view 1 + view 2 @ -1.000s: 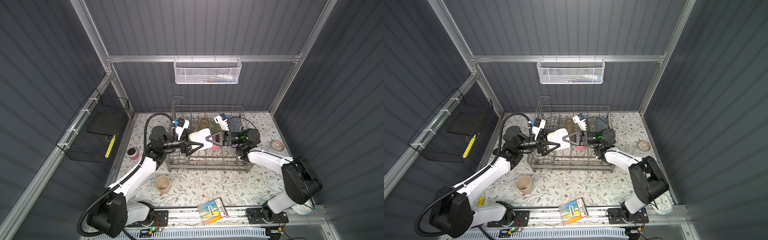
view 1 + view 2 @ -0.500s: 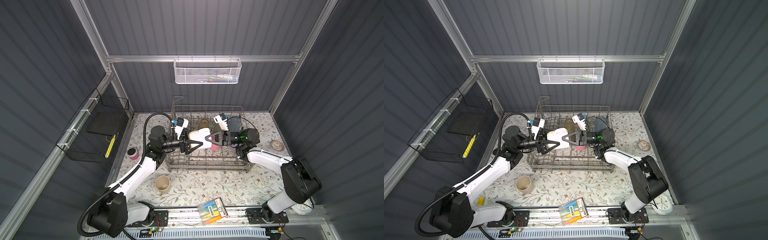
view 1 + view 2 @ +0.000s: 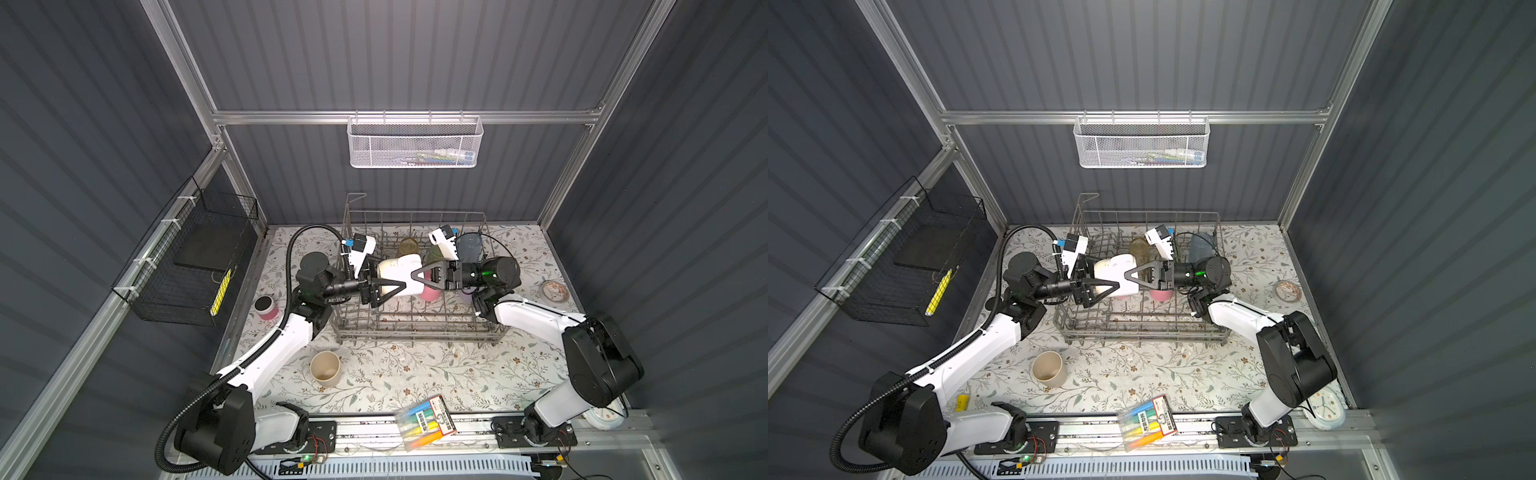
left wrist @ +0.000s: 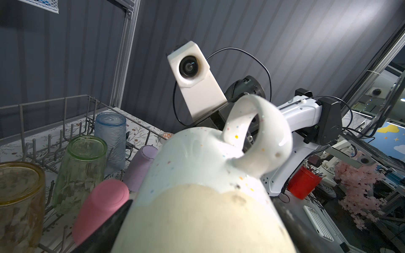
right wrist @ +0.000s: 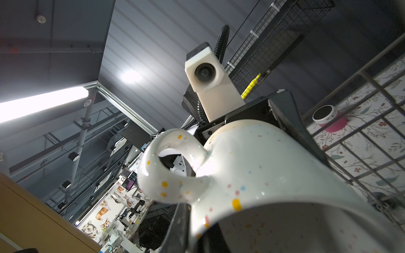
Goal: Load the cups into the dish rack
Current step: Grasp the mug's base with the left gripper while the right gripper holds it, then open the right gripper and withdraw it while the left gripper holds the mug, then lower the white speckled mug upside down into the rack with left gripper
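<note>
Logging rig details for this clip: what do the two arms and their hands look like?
The left arm and right arm have white shells and black joints. The left hand and right hand are black with triangular hollow fingers and white camera blocks. A black corrugated hose runs along the left arm.

No legible txt anywhere; marker pack (image 3: 424, 422) label print too small.
</note>
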### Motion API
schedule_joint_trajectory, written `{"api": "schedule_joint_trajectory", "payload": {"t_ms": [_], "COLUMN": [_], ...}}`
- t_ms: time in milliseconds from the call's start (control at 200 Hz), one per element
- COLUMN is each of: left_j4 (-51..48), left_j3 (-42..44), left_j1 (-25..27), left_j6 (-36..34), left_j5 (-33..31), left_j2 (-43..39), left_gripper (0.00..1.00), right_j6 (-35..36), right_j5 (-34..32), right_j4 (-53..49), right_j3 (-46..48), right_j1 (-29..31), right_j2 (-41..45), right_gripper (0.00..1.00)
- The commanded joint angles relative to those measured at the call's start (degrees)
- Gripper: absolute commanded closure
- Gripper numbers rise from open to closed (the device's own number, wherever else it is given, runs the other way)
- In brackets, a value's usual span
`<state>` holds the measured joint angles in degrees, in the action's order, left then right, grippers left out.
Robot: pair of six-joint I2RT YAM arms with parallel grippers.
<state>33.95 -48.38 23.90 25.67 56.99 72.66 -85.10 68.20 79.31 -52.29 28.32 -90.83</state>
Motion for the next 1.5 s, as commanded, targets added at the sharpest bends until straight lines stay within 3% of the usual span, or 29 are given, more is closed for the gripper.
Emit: {"api": "schedule_joint_trajectory", "payload": {"t_ms": [0, 215, 340, 705, 906, 1081, 1206, 1316, 1496], "left_j4": [3.5, 3.81, 4.17, -1.96, -12.51, -20.85, -26.68, -32.84, -42.26], "left_j3": [0.16, 0.03, -0.05, -2.35, -6.16, -9.97, -12.82, -16.41, -22.19], "left_j1": [0.22, 0.19, 0.25, 0.26, 0.25, 0.78, 1.77, 3.6, 6.95], "left_j6": [0.5, 0.67, 0.98, -1.56, -6.12, -9.66, -12.45, -16.16, -21.66], "left_j5": [1.41, 0.22, -0.43, -1.99, -4.18, -6.3, -8.03, -10.51, -16.12], "left_j2": [-1.03, -0.91, -1.03, -2.46, -2.17, -0.48, 1.24, 3.09, 6.68], "left_gripper": [1.0, 1.0, 1.0, 1.0, 1.0, 1.0, 1.0, 1.0, 1.0], "right_j6": [-0.02, 0.2, 0.19, 1.37, 5.69, 16.81, 33.83, 49.4, 56.05], "right_j5": [-0.26, 0.2, 0.48, 0.0, -0.02, -0.85, -4.35, -11.89, -18.19], "right_j4": [5.39, 5.33, 5.42, 4.48, -3.03, -22.49, -49.61, -72.65, -84.95], "right_j3": [-1.76, -1.01, 0.16, 8.16, 12.32, 14.22, 12.08, 7.54, 5.71], "right_j1": [-0.8, -1.29, -2.13, -8.63, -13.47, -17.92, -20.17, -21.23, -24.21], "right_j2": [2.32, 3.53, 4.64, 9.79, 14.53, 22.03, 29.74, 34.44, 37.73], "right_gripper": [0.82, 0.63, 0.57, 0.51, 0.5, 0.51, 0.5, 0.51, 0.5]}}
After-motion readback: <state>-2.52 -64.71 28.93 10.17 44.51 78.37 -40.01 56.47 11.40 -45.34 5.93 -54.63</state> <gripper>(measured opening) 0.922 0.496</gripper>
